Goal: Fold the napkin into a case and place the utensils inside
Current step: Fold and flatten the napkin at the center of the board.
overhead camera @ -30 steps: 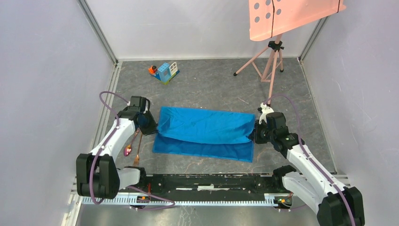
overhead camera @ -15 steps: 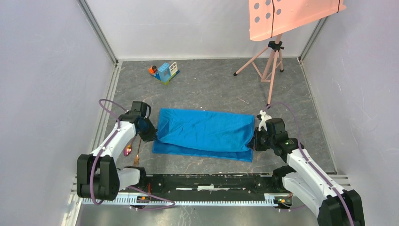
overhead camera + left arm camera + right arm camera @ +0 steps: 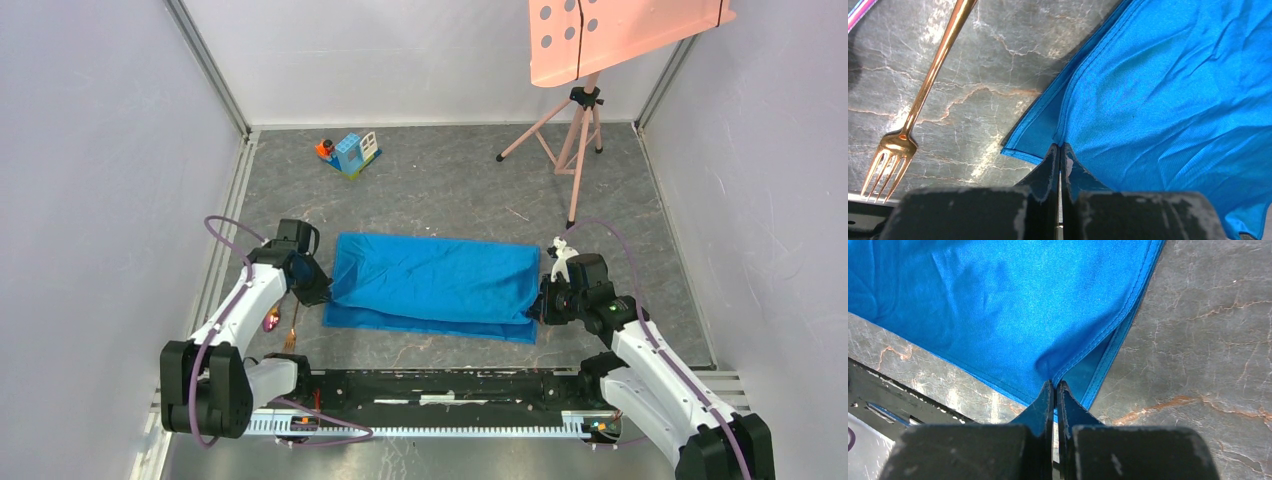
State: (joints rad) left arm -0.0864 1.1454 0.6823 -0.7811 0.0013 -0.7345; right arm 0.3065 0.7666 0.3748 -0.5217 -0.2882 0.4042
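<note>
The napkin (image 3: 430, 285) lies folded over on the grey surface (image 3: 450, 190), with a strip of its lower layer showing along the near side. The left tool (image 3: 1059, 152) is clamped on the upper layer's left hem. The right tool (image 3: 1055, 387) is clamped on its right hem. The fork (image 3: 923, 95) and spoon (image 3: 271, 320) lie just left of the napkin.

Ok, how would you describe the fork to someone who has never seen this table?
Find the blue napkin in the middle of the grey table. Two thin utensils lie just off its left end. The fork is the golden-copper one nearer the napkin, ending in tines, unlike the spoon with its rounded bowl.
</note>
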